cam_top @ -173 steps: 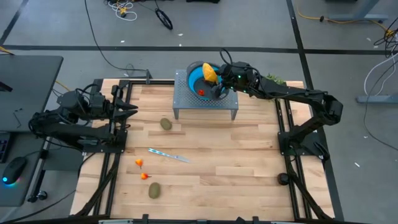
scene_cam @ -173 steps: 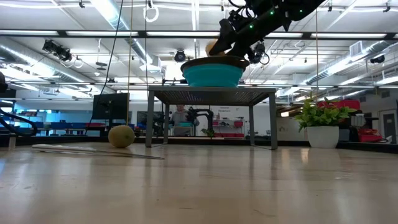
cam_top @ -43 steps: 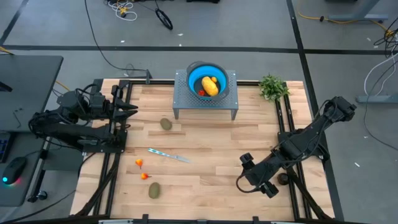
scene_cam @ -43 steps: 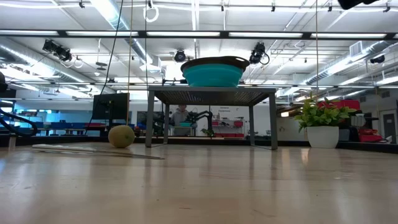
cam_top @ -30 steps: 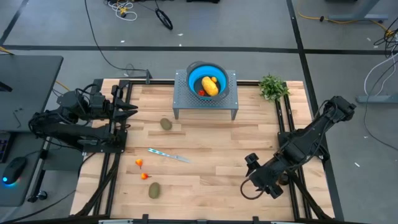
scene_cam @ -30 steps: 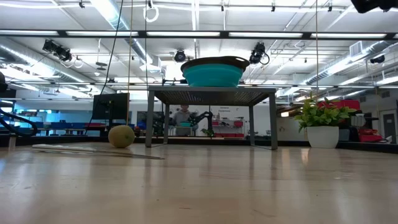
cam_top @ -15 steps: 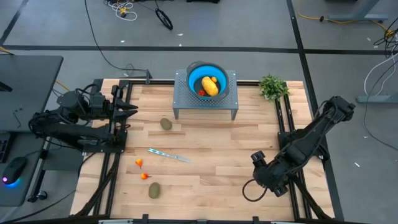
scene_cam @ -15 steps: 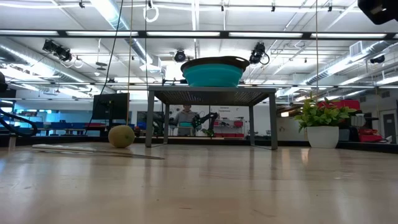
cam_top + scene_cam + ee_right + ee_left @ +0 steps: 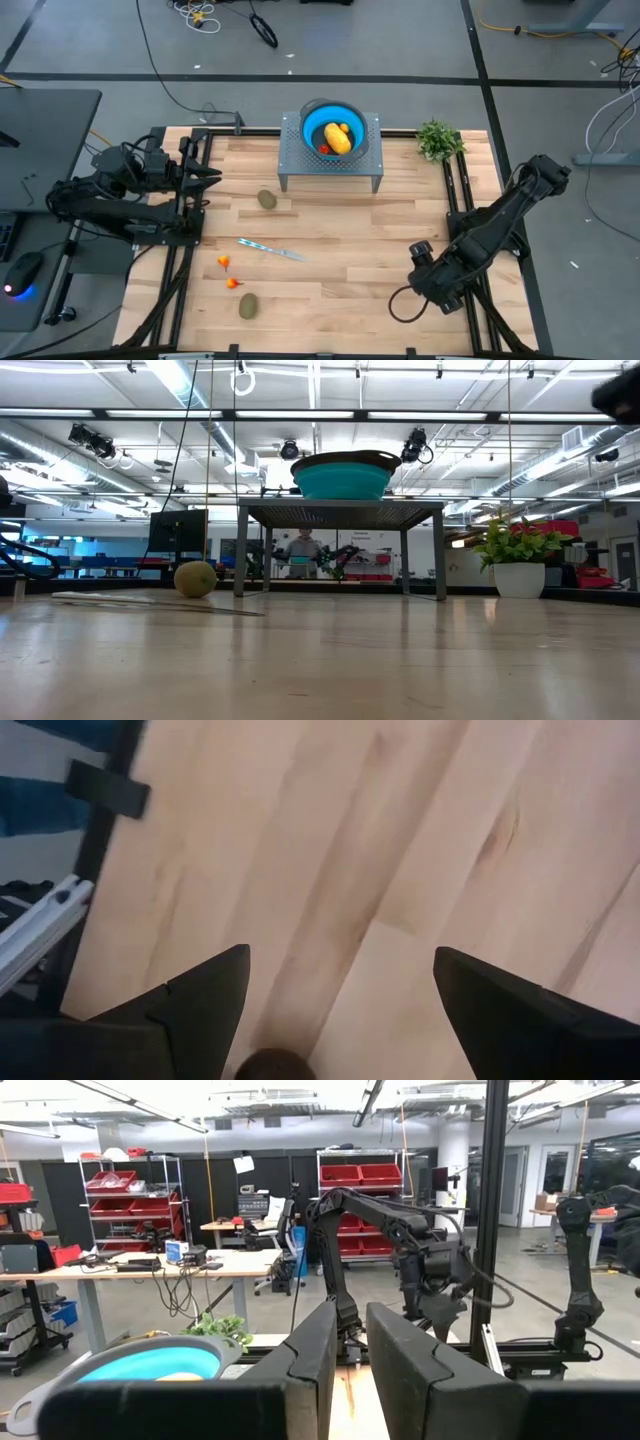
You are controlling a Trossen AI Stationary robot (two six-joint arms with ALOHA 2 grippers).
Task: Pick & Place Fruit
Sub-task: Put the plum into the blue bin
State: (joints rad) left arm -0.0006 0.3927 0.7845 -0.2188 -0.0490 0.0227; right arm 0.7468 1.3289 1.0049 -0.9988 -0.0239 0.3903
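- We see the counter [image 9: 330, 240] as pale wood planks with a smooth, slightly glossy grain; it is wide and flat, so a low approach to any fruit lying on it looks safe.
- The right pincer [image 9: 424, 272] hangs low over the counter's near right part, its fingers spread wide apart and empty; the right wrist view shows only bare planks between them.
- The left pincer [image 9: 207, 175] waits at the counter's left edge, its two flat dark fingers nearly together with a thin gap, holding nothing.
- The perforated grey metal stand [image 9: 331, 160] carries a blue bowl [image 9: 312, 128] with a grey rim, well away from the right pincer towards the far side; the smooth yellow-orange fruit [image 9: 338, 139] already lies in it beside a tiny red one [image 9: 323, 149].
- Our judgement: the step in hand is drawing the right pincer back towards the counter's right edge.
- One fuzzy brown-green oval kiwi [image 9: 248, 305] lies well to the left of the right pincer; we would close across its short axis, since it may roll.
- The other kiwi [image 9: 267, 199] sits near the stand's leg.
- Two small red-orange fruits [image 9: 228, 273] lie just beyond the nearer kiwi, small enough to slip a wide grip.
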